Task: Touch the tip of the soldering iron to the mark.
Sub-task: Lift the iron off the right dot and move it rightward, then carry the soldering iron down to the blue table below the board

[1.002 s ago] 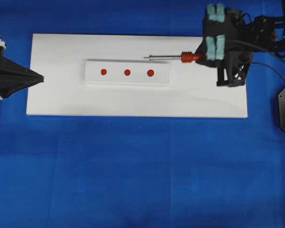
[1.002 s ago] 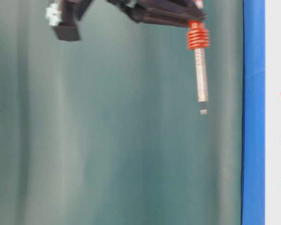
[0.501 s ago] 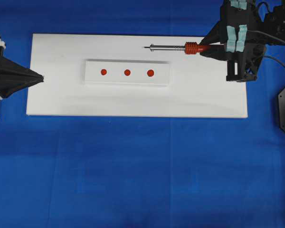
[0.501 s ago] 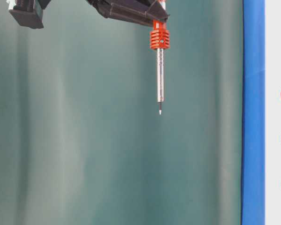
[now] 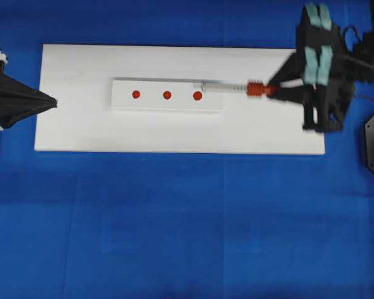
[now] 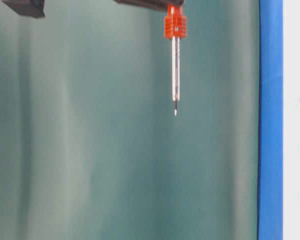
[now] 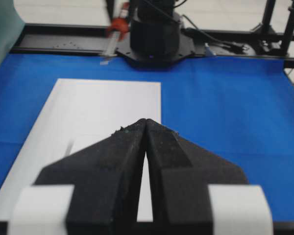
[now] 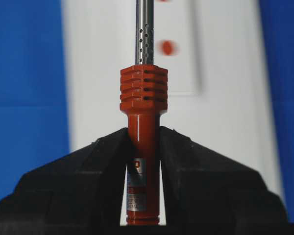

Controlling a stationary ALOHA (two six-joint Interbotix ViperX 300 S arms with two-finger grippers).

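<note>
Start with the widest thing: your blue surface [image 5: 174, 218] carries the white board [image 5: 75, 124], and on it lies the raised white strip [image 5: 121, 103] with three red marks in a row. None of that has shifted over the last second.

What has changed is your right arm. A second ago it held the soldering iron [image 5: 234, 89] just above the strip's far edge; half a second ago it had swung further toward the board's top edge; now it has come back down the overhead view, so the shaft lies across the strip's right end with its tip just beside the nearest mark [image 5: 197, 95]. The blur there says the arm is still travelling. In the table-level view the iron has also drawn away from the board since a second ago — the tip hangs well clear, so there is no contact yet.

The right gripper [image 8: 143, 147] keeps its jaws clamped on the iron's red handle, below the ribbed collar [image 8: 143, 89], shaft pointing straight ahead. The left gripper [image 7: 146, 128] has stayed parked at the board's left end, jaws together and holding nothing.

What this means for you: the sideways line-up on the rightmost mark is not done yet — the iron is still passing high over the strip and rising. I judge that you should trim the tip over the mark first, then lower slowly.
</note>
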